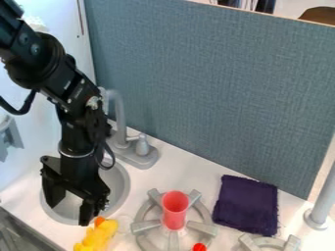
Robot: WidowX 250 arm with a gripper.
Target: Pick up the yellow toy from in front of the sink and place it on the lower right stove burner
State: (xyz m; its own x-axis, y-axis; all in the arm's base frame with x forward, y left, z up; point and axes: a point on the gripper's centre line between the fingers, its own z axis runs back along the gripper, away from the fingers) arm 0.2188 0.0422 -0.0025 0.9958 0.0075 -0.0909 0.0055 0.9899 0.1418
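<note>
Far left: 1 gray fixture (9,136) on the white wall, cut by the view's edge. Next, 1 round gray sink (118,187) set in 1 white counter (190,169). 1 black gripper (71,208) hangs over the sink, coming from upper left: 2 fingers, spread wide, nothing held between them. Inside the sink: gray basin surface, partly hidden behind the gripper.

1 gray faucet (120,120) behind the sink, upright curved spout, 1 knob (142,145) on its base, right side.

1 yellow toy (97,238) with 1 orange part (99,221), bottom edge, on the near side of the sink, right by the gripper's right-hand finger in view; can't tell if touching. Something clear just right of it, can't tell what.

2 gray burners total. First burner (145,226): 1 pink-red cup (175,212), upright at its middle, open end up; contents can't tell. 1 small red item (200,247) at that burner's near right side, cut by the bottom edge.

1 dark purple cloth (245,205), laid flat on the counter, right of the cup. Second burner (292,242), just below the cloth, partly cut off. Far right, 1 gray post (323,201), round foot on the counter. 1 blue-gray panel (209,88) stands behind.
</note>
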